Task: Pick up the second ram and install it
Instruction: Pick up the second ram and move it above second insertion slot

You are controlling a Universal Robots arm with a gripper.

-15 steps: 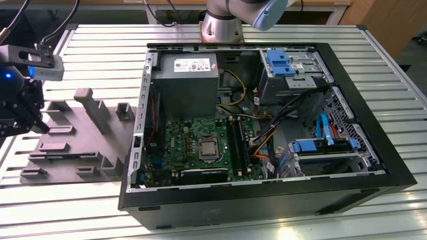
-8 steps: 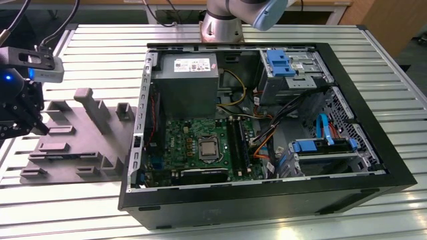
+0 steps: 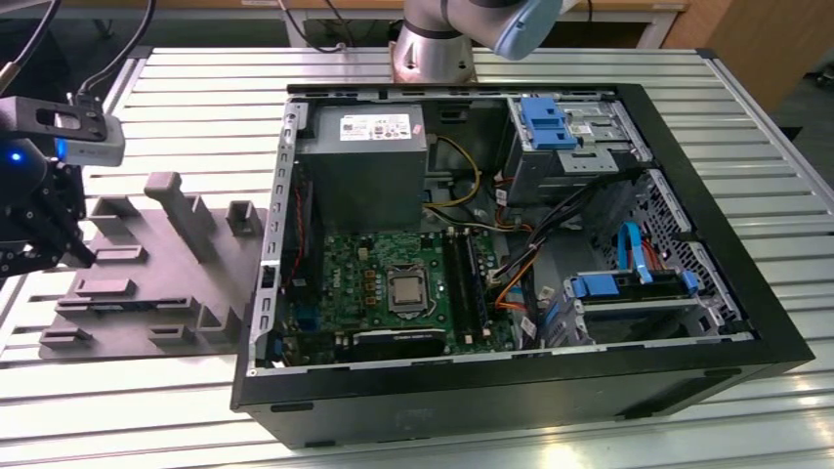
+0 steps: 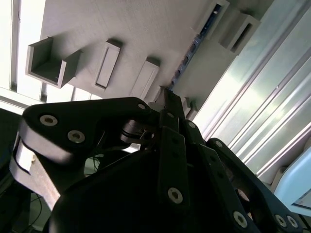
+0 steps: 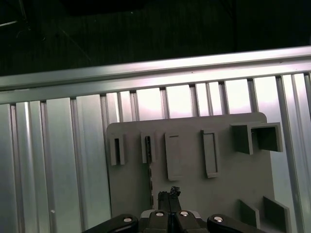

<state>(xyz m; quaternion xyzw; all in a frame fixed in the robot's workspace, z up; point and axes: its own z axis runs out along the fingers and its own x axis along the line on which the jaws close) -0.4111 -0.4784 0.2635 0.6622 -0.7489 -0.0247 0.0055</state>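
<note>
The second ram (image 5: 150, 177) stands on edge in a slot of the grey fixture (image 5: 233, 184), a thin dark strip with small chips. In the second wrist view the second ram (image 4: 187, 59) runs along the fixture (image 4: 121, 24) up to the fingertips. My gripper (image 5: 170, 191) hovers just over the fixture, beside the stick's near end, with its fingers shut together and nothing visibly between them. In the exterior view the gripper (image 3: 53, 256) hangs at the far left, over the fixture's (image 3: 156, 283) left edge.
An open computer case (image 3: 521, 391) fills the middle of the slatted metal table (image 3: 195, 107). Inside lie the green motherboard (image 3: 378, 283) with black memory slots (image 3: 467, 278), a grey power supply (image 3: 362, 161), blue drive brackets and loose cables. Upright posts (image 3: 167, 195) rise from the fixture.
</note>
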